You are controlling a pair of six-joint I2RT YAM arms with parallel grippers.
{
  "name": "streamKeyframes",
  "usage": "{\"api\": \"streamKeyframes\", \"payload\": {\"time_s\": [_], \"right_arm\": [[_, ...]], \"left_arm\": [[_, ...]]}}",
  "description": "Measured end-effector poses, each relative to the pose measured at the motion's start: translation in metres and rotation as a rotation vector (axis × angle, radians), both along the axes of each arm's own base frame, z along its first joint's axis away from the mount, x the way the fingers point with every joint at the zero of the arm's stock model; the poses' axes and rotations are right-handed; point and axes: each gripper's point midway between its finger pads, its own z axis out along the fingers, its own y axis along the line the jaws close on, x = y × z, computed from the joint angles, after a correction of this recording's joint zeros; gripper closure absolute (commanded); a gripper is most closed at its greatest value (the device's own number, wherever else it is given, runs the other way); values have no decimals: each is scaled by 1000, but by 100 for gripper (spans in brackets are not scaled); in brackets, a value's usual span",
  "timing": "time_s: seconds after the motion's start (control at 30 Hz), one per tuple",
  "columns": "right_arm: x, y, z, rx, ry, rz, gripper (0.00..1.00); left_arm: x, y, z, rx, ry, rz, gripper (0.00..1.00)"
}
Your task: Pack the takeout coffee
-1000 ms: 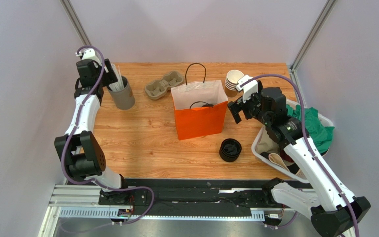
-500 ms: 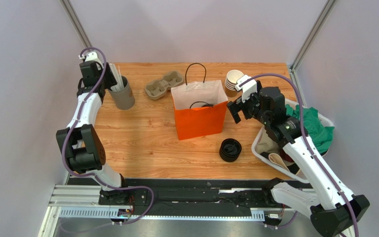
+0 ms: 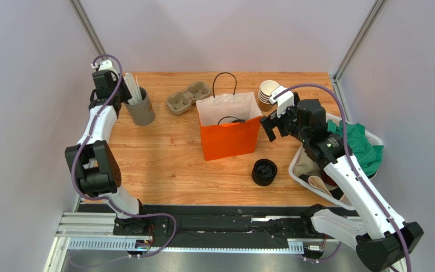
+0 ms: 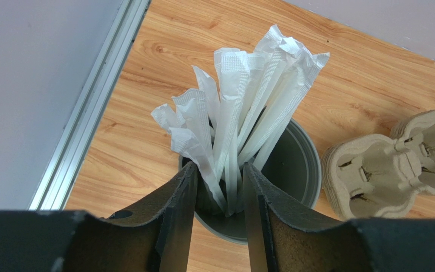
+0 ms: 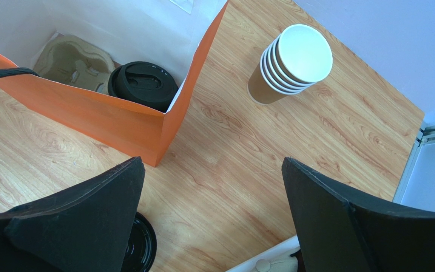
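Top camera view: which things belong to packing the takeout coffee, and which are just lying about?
Belonging to the job:
- takeout coffee, lidded, inside the orange bag
- cup carrier in the bag
- probably the wrapped straws in the grey holder

Just lying about:
- stack of lidless cups
- pile of black lids
- spare carrier on the table
- white bin with green cloth

A wooden bench [image 3: 163,153] with a warm, light grain fills the middle of the cell, and the grain runs left to right. Plain pale lilac-grey walls [image 3: 220,34] close it in on three sides, with slim aluminium posts [image 3: 86,25] slanting up at the far corners. Along the near edge lies a black-and-silver metal rail [image 3: 220,225]. The light is soft and even.
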Motion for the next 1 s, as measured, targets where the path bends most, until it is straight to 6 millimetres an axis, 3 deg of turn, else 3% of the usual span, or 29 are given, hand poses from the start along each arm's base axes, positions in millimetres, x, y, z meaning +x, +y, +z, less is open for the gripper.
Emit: {"api": "streamKeyframes", "payload": {"time_s": [0.87, 1.0], "right_arm": [[1, 0, -1, -2, 3, 0, 1], [1, 0, -1, -2, 3, 0, 1]], "left_arm": [[2, 2, -12, -5, 28, 3, 61], [3, 3, -14, -4, 34, 6, 66]]}}
